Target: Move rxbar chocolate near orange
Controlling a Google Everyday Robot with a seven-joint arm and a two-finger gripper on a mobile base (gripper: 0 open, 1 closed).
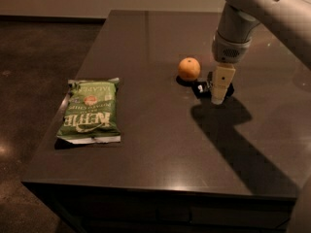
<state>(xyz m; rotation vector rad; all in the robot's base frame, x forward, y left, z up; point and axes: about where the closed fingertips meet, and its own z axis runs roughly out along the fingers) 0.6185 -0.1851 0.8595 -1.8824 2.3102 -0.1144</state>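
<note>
The orange [189, 68] sits on the dark table [146, 144], right of centre. The black rxbar chocolate [201, 88] lies flat on the table just to the right of and in front of the orange, very close to it. My gripper [218, 94] hangs from the arm at the upper right and stands straight over the bar, covering its middle. Only the bar's left end and a bit of its right end show. I cannot tell whether the gripper touches the bar.
A green Kettle chip bag [90, 111] lies near the table's left edge. The table's front edge runs along the bottom of the view, with dark floor [29, 81] to the left. The arm's shadow [233, 135] falls across the right side.
</note>
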